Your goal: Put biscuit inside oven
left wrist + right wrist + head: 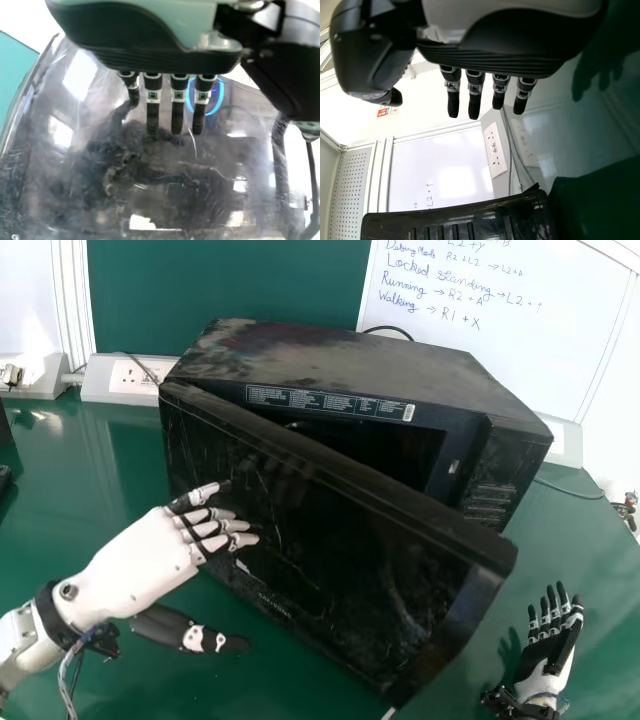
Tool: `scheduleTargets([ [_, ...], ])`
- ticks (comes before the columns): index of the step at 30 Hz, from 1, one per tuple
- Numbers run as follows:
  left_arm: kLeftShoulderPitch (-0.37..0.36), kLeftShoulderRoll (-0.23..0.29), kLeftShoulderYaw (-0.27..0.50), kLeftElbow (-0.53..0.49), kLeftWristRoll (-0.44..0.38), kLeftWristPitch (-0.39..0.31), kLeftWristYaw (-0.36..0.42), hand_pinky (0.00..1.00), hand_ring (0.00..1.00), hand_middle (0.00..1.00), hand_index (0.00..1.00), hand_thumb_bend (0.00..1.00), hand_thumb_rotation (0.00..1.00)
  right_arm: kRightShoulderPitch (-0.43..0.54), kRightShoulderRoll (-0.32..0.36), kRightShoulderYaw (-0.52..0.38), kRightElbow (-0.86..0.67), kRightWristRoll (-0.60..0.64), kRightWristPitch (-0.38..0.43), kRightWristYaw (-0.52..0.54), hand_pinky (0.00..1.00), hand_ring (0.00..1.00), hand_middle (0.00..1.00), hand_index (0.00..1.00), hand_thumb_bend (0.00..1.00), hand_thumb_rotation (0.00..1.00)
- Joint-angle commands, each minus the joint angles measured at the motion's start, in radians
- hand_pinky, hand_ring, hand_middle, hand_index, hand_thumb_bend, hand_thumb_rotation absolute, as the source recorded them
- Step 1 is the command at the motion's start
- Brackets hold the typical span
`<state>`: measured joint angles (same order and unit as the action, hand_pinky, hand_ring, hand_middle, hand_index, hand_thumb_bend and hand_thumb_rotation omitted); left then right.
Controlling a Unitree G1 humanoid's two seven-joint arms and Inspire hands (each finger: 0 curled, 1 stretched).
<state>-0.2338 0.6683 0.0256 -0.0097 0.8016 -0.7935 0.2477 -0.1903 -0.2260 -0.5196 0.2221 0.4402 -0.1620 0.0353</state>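
A black microwave-type oven [380, 370] stands on the green table, its door [330, 550] swung partly outward toward the robot. Over the door's outer face, at its left part, is my left hand [150, 555], fingers extended and relaxed, the fingertips at or close to the panel; contact cannot be told. In the left wrist view the left hand [178, 102] has its fingers straight before the glossy door [165, 200]. My right hand [550, 640] is at the table's right, fingers straight, holding nothing. In the right wrist view the right hand [475, 95] faces the oven's vented side [455, 222].
Behind the oven are wall sockets [130, 375] and a whiteboard [500, 340]. A cable [572, 490] runs along the table [80, 480] at the right. Dark objects [5, 470] lie at the far left edge. The door's free corner juts toward the right hand.
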Motion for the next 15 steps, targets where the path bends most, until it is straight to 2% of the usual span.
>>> scheduleTargets([
  [1,-0.025,0.018,-0.014,0.026,-0.016,-0.004,-0.016,0.77,0.8,0.86,0.84,0.81,0.8,-0.007,0.007,-0.012,0.006,0.007,-0.008,-0.006,0.97,0.95,0.93,0.91,0.6,0.62],
  [9,-0.095,0.037,-0.045,0.094,-0.045,-0.003,-0.07,0.76,0.82,0.89,0.85,0.8,0.81,-0.01,0.007,-0.007,0.011,0.007,-0.009,-0.005,0.97,0.95,0.93,0.91,0.62,0.6],
  [15,-0.139,0.041,-0.074,0.146,-0.043,-0.005,-0.087,0.79,0.84,0.9,0.86,0.79,0.86,-0.007,0.003,-0.005,0.025,0.014,-0.03,0.038,1.0,0.98,0.96,0.95,0.64,0.67],
])
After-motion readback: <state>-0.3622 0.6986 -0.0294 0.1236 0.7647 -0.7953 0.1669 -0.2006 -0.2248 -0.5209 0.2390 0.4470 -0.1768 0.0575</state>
